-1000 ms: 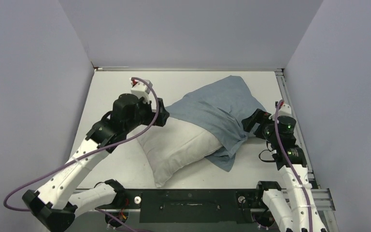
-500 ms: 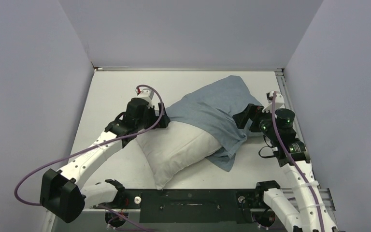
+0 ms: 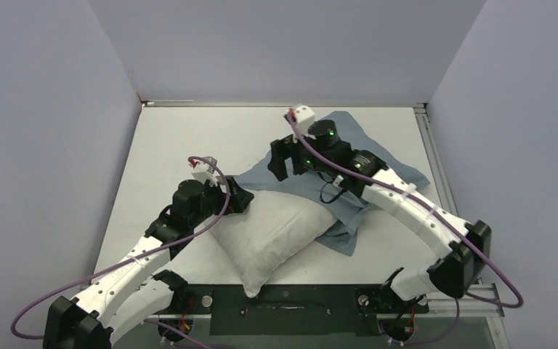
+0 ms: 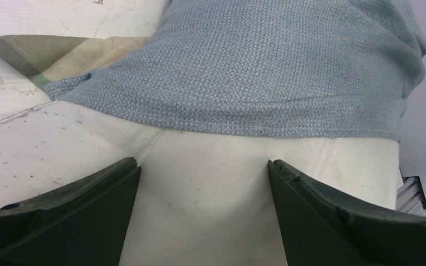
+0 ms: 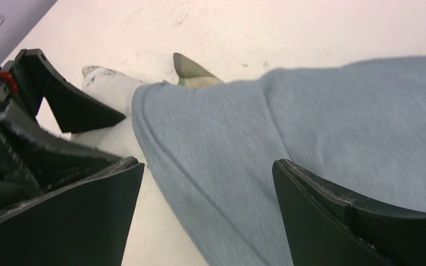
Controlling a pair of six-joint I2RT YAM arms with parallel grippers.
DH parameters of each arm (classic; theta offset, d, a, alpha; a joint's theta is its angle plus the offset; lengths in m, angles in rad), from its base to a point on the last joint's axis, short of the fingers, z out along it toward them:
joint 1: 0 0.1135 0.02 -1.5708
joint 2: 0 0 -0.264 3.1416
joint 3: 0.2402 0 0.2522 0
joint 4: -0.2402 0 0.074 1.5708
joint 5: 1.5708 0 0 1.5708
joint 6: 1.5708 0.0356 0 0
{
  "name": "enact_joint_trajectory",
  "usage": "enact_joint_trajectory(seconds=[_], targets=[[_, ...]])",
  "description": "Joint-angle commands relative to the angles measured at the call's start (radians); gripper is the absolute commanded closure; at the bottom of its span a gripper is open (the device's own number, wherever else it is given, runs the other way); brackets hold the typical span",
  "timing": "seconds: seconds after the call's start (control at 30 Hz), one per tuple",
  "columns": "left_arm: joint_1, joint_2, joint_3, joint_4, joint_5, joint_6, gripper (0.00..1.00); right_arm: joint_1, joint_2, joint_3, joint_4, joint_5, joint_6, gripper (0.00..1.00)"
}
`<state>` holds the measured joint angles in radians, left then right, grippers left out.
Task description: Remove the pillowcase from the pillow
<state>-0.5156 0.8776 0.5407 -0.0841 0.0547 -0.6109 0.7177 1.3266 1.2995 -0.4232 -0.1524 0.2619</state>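
The white pillow [image 3: 272,229] lies across the table's middle, its near half bare. The grey-blue pillowcase [image 3: 356,156] covers its far end and spreads toward the right; its hem [image 4: 227,124] crosses the pillow [image 4: 199,183] in the left wrist view, with a beige and olive patch [image 4: 39,55] at the left. My left gripper [image 3: 241,198] is open, jaws spread over the bare pillow at its left corner. My right gripper [image 3: 282,158] is open above the pillowcase [image 5: 266,138] near its hem, holding nothing. The left gripper's fingers [image 5: 66,108] show in the right wrist view.
The white table [image 3: 167,138] is walled in by grey panels at the left, back and right. A metal rail [image 3: 436,167] runs along the right edge. The black base bar [image 3: 283,299] lies at the near edge.
My right arm has swung from the pillow's right side across to the middle over the pillowcase. My left gripper has dropped nearer, onto the pillow's left corner. The pillowcase lies flatter.
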Motion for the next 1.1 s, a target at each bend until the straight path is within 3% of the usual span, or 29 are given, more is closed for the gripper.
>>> enact_joint_trajectory(seconds=[0.0,0.27,0.37,0.47,0.57,0.63,0.7,0.77,1.07], targets=[[-0.011,-0.020,-0.061,0.031,0.054,-0.041,0.12,0.095,0.211,0.199,-0.076,0.074,-0.128,0.10],[-0.018,0.025,-0.110,0.119,0.088,-0.063,0.15,0.143,0.525,0.423,-0.187,0.009,-0.237,0.10],[-0.018,0.036,-0.135,0.144,0.075,-0.062,0.21,0.143,0.591,0.443,-0.216,0.013,-0.254,0.02],[-0.018,0.066,-0.159,0.162,0.068,-0.063,0.39,0.132,0.616,0.440,-0.226,0.051,-0.254,0.34],[-0.018,0.104,-0.178,0.178,0.071,-0.075,0.65,0.108,0.610,0.439,-0.229,0.082,-0.246,0.65],[-0.018,0.112,-0.189,0.185,0.074,-0.083,0.86,0.097,0.592,0.438,-0.226,0.111,-0.242,0.78],[-0.018,0.100,-0.190,0.164,0.075,-0.088,1.00,0.078,0.568,0.437,-0.221,0.145,-0.236,0.85],[-0.018,0.072,-0.176,0.119,0.072,-0.091,1.00,0.037,0.543,0.436,-0.217,0.177,-0.210,0.94],[-0.014,-0.180,-0.049,-0.176,-0.009,-0.080,1.00,-0.279,0.330,0.344,-0.100,0.177,-0.040,0.95]])
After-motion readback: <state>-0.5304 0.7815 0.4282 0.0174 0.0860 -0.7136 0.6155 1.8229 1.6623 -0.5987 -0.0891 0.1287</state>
